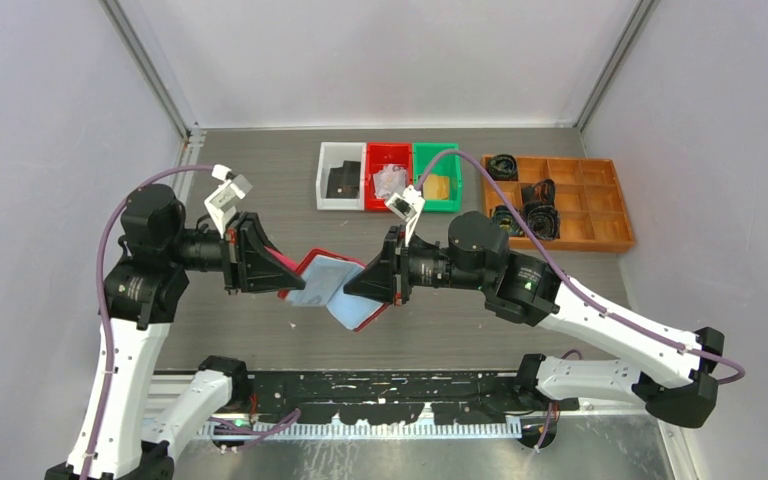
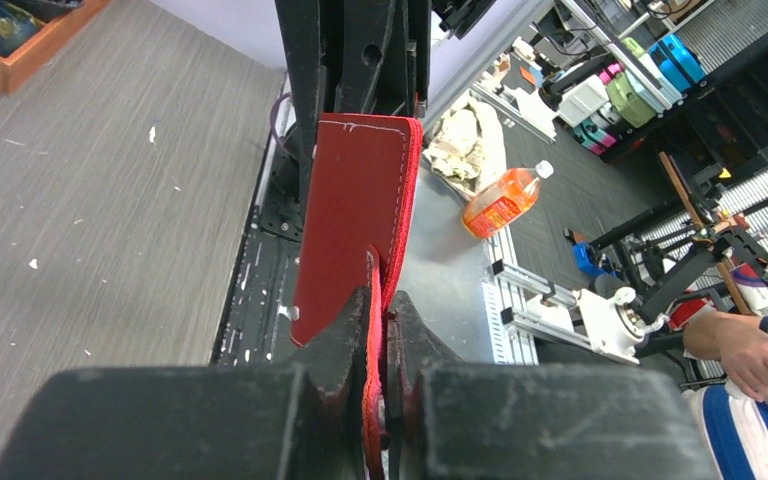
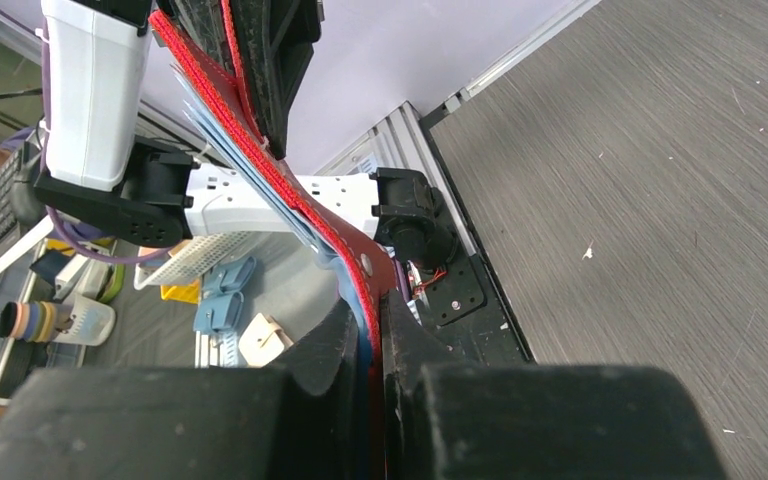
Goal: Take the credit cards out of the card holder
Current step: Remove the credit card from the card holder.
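Above the table (image 1: 260, 170), midway across, I see the card holder (image 1: 325, 280) held spread open (blue-grey pages facing up): left gripper (image 2: 380, 310) clamps its red cover, right gripper (image 3: 365, 320) clamps the opposite edge.

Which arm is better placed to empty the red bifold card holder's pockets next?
Probably right: left gripper anchors the red bifold card holder; right gripper pinches beside its pale blue pocket pages.
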You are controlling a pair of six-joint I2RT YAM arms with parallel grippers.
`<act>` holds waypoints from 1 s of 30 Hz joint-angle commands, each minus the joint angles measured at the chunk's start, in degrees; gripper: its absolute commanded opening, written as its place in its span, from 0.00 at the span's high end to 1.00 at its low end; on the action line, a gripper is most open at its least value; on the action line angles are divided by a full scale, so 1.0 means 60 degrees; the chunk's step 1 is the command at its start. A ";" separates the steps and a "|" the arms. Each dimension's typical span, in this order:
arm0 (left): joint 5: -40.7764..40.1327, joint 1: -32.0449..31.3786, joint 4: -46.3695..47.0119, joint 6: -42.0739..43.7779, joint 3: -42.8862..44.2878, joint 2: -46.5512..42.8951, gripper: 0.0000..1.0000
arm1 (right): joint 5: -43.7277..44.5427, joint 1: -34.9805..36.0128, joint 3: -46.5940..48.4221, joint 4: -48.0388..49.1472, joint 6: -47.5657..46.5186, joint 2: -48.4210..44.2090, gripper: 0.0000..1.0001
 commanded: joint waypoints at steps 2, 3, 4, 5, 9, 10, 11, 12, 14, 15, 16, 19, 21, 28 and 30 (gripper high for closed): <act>0.0864 -0.0022 0.0327 -0.0289 -0.0012 -0.0165 1.00 | 0.0385 -0.0135 0.0522 0.0484 0.0164 0.0111 0.99; 0.0871 -0.0026 0.0326 -0.0302 -0.0066 -0.0207 1.00 | 0.0371 -0.0144 0.0568 0.0536 0.0173 0.0187 0.99; 0.0870 -0.0026 0.0332 -0.0311 -0.0125 -0.0237 1.00 | 0.0377 -0.0122 0.0636 0.0583 0.0193 0.0279 0.99; 0.0876 -0.0023 0.0330 -0.0310 -0.0184 -0.0282 1.00 | 0.0388 -0.0134 0.0705 0.0589 0.0203 0.0380 0.99; 0.0812 -0.0022 0.0340 -0.0319 -0.0356 -0.0353 1.00 | 0.0523 -0.0141 0.0879 0.0852 0.0335 0.0762 0.99; 0.0777 -0.0022 0.0393 -0.0319 -0.0374 -0.0360 1.00 | 0.0575 -0.0145 0.0920 0.0912 0.0341 0.0845 0.99; 0.0741 -0.0024 0.0439 -0.0317 -0.0376 -0.0366 1.00 | 0.0626 -0.0148 0.0960 0.0912 0.0364 0.0929 0.99; 0.0698 -0.0024 0.0477 -0.0318 -0.0376 -0.0378 1.00 | 0.0639 -0.0153 0.0993 0.0901 0.0363 0.0992 0.99; 0.0421 -0.0022 0.0537 -0.0282 -0.0337 -0.0393 1.00 | 0.0593 -0.0170 0.1002 0.0867 0.0385 0.1003 0.99; 0.0255 -0.0022 0.0512 -0.0168 -0.0309 -0.0400 1.00 | 0.0584 -0.0171 0.0956 0.0868 0.0386 0.0937 0.99; -0.0047 -0.0022 0.0272 0.0149 -0.0253 -0.0443 1.00 | 0.0594 -0.0186 0.0877 0.0846 0.0393 0.0832 0.99; -0.2211 -0.0022 -0.1532 0.2464 0.0412 -0.0554 1.00 | 0.0526 -0.0228 0.0533 0.0835 0.0407 0.0387 0.99; -0.3970 -0.0022 -0.1672 0.3273 0.0423 -0.0715 1.00 | 0.0422 -0.0243 0.0308 0.0877 0.0463 0.0102 0.99; -0.4397 -0.0030 -0.0950 0.2978 0.0044 -0.0974 1.00 | -0.0203 -0.0279 0.0012 0.1238 0.0738 -0.0001 0.99; -0.3200 -0.0022 -0.0563 0.2330 -0.0039 -0.0902 0.96 | -0.0391 -0.0279 0.0054 0.1356 0.0784 0.0125 0.99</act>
